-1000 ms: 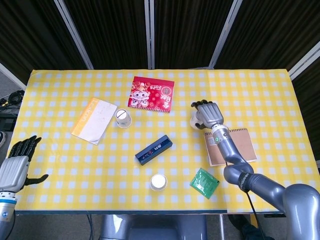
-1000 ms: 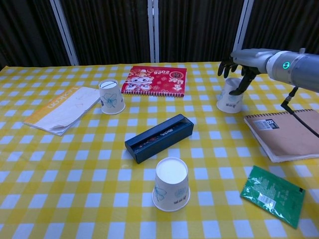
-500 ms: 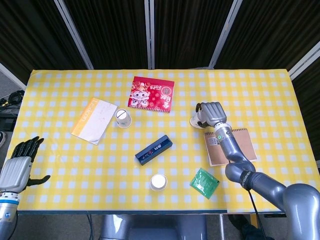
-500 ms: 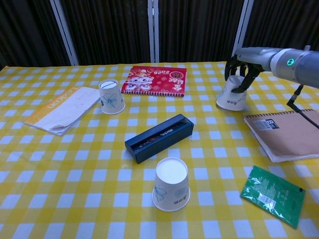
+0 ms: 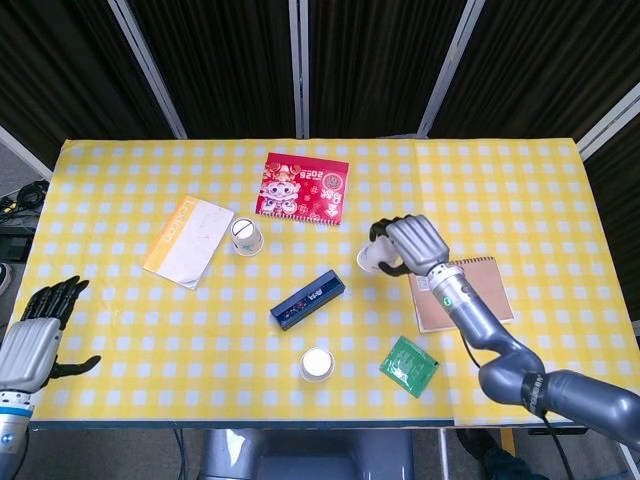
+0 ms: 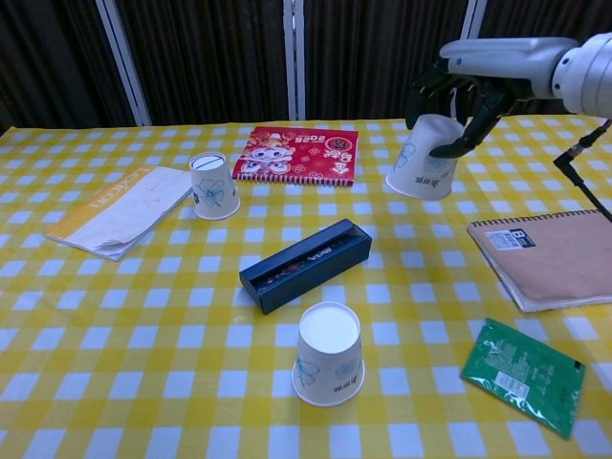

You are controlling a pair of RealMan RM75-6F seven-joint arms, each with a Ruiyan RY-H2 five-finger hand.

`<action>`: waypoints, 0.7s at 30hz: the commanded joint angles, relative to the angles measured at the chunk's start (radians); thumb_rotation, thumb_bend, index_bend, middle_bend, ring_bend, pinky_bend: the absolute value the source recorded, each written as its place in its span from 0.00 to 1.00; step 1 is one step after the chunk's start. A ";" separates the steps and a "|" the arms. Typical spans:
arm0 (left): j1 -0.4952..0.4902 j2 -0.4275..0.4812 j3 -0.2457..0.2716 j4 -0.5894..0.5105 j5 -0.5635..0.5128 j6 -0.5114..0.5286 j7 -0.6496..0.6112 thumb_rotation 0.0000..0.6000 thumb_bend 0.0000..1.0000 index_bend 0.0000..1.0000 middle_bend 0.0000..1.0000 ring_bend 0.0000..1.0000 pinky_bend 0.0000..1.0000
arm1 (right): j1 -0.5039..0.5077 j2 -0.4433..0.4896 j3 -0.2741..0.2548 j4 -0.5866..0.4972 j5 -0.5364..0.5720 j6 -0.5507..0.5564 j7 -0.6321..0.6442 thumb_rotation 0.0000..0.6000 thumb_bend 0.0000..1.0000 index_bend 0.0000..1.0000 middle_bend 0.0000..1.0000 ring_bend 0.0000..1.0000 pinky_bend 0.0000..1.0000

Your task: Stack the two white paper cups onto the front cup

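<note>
My right hand grips an upside-down white paper cup, lifted off the table and tilted, right of the dark blue box. The front cup stands upside down near the table's front edge, below and left of the held cup. A second upside-down cup sits at the back left beside the papers. My left hand hangs open off the table's front left corner, holding nothing.
A dark blue box lies diagonally between the cups. A red calendar is at the back, a yellow-edged paper at left, a brown notebook at right and a green packet at front right.
My right hand closed around the right cup, lifted it off the table and carried it left and toward the front. The left hand barely moved.
</note>
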 commanded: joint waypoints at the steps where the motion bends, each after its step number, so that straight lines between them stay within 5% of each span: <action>1: 0.006 0.015 0.008 -0.014 0.022 0.007 -0.015 1.00 0.00 0.00 0.00 0.00 0.00 | -0.060 0.153 -0.070 -0.221 -0.177 0.057 0.013 1.00 0.22 0.45 0.49 0.45 0.45; 11: 0.023 0.031 0.026 -0.016 0.078 0.035 -0.051 1.00 0.00 0.00 0.00 0.00 0.00 | -0.064 0.205 -0.157 -0.372 -0.397 0.072 -0.033 1.00 0.22 0.45 0.49 0.45 0.46; 21: 0.024 0.036 0.030 -0.013 0.091 0.034 -0.068 1.00 0.00 0.00 0.00 0.00 0.00 | -0.028 0.143 -0.155 -0.461 -0.395 0.033 -0.181 1.00 0.22 0.46 0.49 0.45 0.46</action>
